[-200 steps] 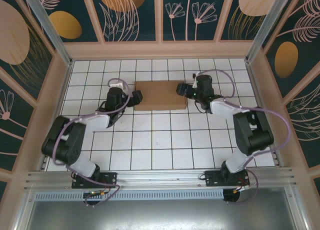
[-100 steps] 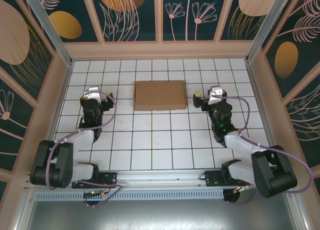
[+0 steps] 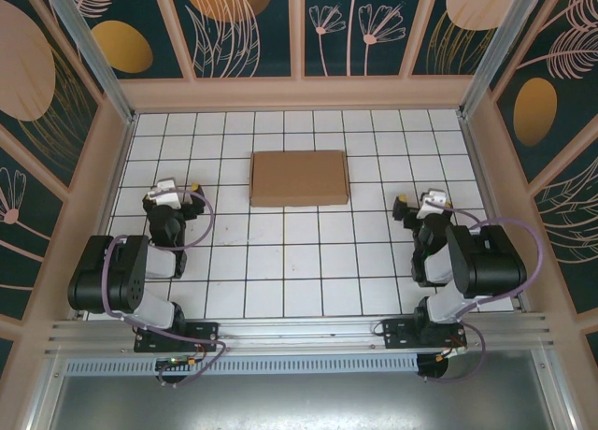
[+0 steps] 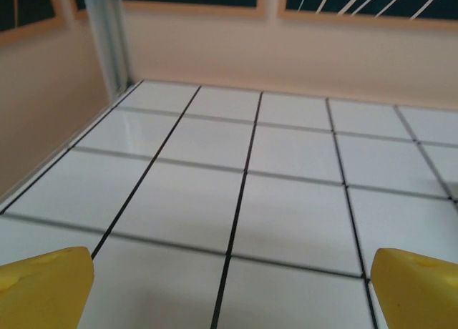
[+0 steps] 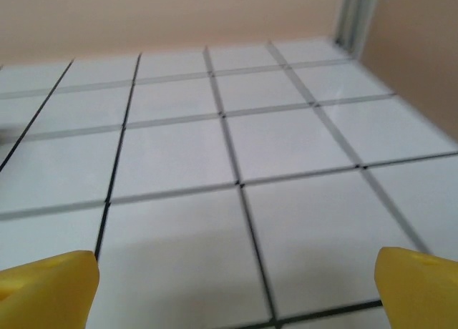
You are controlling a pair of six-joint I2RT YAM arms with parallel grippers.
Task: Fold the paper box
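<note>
Left jaws: spread wide and holding nothing; their yellow fingertips [image 4: 43, 286] sit at the lower corners of the left wrist view, over bare tiles.
Right jaws: equally wide and empty; their yellow fingertips [image 5: 46, 282] frame bare white tiles of the desk [image 3: 299, 262].
Change over the last second: both jaws were at the short ends of the paper box [image 3: 299, 178], one at each end; they have since drawn apart sideways toward the side walls and are now well apart from it.
Box since then: flat, in the same spot.
Box position: ahead of both jaws and between them, to the right of the left jaws and to the left of the right jaws, touching neither.
Box long axis: left to right, roughly parallel to the line from one pair of jaws to the other.
Box facing: broad face up, short ends toward the side walls.
</note>
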